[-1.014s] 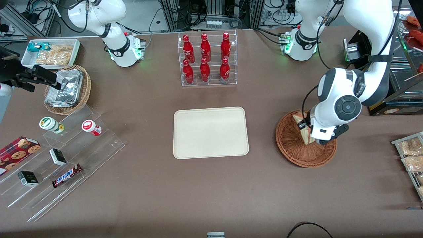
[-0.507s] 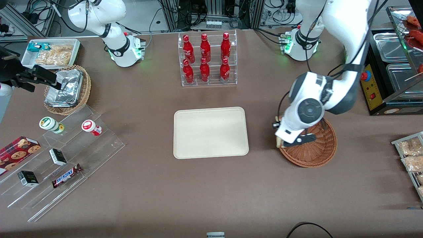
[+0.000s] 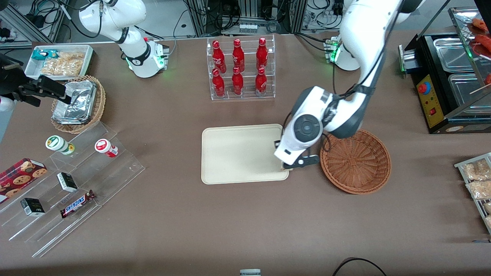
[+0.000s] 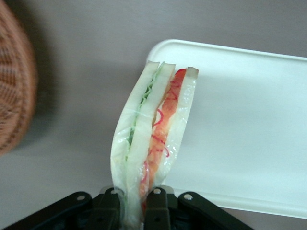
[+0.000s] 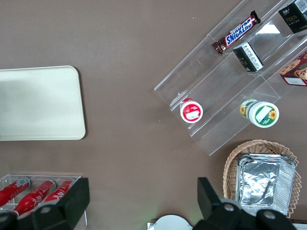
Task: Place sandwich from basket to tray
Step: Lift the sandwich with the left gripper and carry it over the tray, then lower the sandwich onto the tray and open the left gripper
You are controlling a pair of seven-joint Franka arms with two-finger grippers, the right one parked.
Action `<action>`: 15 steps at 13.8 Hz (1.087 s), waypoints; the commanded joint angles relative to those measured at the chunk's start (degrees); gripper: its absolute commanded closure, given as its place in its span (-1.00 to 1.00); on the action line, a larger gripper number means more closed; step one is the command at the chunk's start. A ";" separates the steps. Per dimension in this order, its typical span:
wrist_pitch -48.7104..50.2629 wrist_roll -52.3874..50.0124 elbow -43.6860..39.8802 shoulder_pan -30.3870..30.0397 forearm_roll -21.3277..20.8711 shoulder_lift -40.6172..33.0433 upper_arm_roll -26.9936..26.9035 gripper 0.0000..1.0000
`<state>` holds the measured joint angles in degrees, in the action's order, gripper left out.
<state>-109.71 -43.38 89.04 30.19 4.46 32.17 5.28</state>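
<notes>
My left gripper [image 3: 288,165] hangs above the tray's edge that faces the basket, and is shut on the sandwich. In the left wrist view the gripper [image 4: 135,197] pinches the narrow end of the sandwich [image 4: 151,134], a wrapped wedge of pale bread with green and red filling. The sandwich hangs over the rim of the cream tray [image 4: 240,120], partly above bare table. The tray [image 3: 234,153] lies flat at mid-table and has nothing on it. The reddish-brown basket [image 3: 355,161] stands beside it toward the working arm's end and holds nothing; its rim [image 4: 14,86] shows in the left wrist view.
A clear rack of red bottles [image 3: 239,69] stands farther from the front camera than the tray. Acrylic steps with snacks [image 3: 73,184] and a tan basket of foil packets [image 3: 78,101] lie toward the parked arm's end. A rack of snack bags [image 3: 477,184] lies at the working arm's end.
My gripper has lifted the sandwich out of the basket and carried it sideways to the tray's near edge. The basket now holds nothing.
</notes>
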 commanded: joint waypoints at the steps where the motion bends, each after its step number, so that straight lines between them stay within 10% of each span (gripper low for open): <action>1: 0.82 -6.25 -8.15 4.33 0.55 5.60 -0.71 0.88; 15: -3.74 -22.19 -19.69 15.06 -4.55 17.31 -0.71 0.86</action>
<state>-112.37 -63.96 71.35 43.32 1.11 47.83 5.21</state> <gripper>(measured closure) 0.850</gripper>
